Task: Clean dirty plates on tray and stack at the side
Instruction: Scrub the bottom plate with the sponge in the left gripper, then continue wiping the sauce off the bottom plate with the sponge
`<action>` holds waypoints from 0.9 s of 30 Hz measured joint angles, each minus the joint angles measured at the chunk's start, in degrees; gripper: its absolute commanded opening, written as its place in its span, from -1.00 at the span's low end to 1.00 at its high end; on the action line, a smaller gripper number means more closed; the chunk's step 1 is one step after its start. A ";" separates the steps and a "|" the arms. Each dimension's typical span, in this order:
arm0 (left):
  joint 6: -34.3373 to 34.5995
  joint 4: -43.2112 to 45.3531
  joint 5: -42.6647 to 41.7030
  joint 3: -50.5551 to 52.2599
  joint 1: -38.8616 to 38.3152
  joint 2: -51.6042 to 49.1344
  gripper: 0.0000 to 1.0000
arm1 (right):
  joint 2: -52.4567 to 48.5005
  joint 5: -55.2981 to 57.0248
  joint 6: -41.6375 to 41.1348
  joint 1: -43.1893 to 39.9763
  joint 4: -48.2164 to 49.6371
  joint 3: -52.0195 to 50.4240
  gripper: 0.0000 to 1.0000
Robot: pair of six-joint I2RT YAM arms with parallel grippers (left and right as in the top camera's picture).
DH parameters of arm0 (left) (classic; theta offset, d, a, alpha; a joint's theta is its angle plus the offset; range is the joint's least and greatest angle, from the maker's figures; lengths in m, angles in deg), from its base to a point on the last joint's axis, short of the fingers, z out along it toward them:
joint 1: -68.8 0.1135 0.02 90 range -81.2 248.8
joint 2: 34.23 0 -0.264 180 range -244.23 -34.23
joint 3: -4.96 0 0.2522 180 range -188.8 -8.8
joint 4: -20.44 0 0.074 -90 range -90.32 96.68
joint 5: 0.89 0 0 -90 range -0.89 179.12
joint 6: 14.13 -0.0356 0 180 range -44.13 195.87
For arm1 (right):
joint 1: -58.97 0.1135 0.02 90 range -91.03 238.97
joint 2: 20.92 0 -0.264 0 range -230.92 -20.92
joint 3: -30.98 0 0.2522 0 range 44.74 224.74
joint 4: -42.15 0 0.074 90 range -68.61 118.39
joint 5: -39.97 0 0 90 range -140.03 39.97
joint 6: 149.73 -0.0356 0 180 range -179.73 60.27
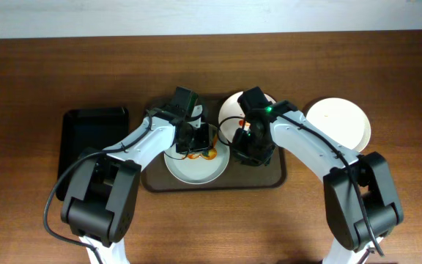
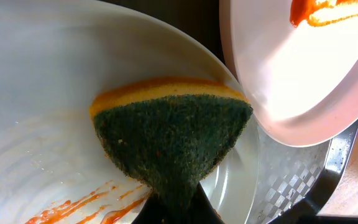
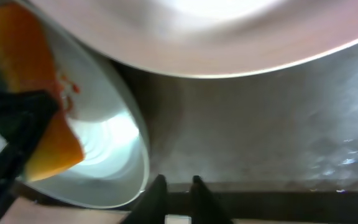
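The dark brown tray holds a white plate with orange-red sauce streaks. My left gripper is shut on a green-and-yellow sponge, pressed flat on this plate. A second sauce-smeared plate sits at the tray's back right, and its edge overlaps the first plate in the left wrist view. A plain white plate lies on the table to the right of the tray. My right gripper has its fingers closed above the tray.
A smaller black tray lies on the brown table to the left of the big tray. Both arms cross over the tray's middle, close to each other.
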 measured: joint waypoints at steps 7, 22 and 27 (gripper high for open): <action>0.04 -0.02 -0.46 0.00 -1.14 0.00 -1.00 | -0.07 -2.29 -0.17 0.00 1.22 0.00 -0.77; 2.03 -0.87 0.92 0.00 -2.08 -0.09 -1.00 | -0.13 -2.78 -0.33 0.00 1.95 0.00 -0.78; 2.23 0.24 1.79 1.16 -2.56 -0.09 -1.00 | -0.13 -3.15 -0.63 0.00 2.56 0.00 -0.73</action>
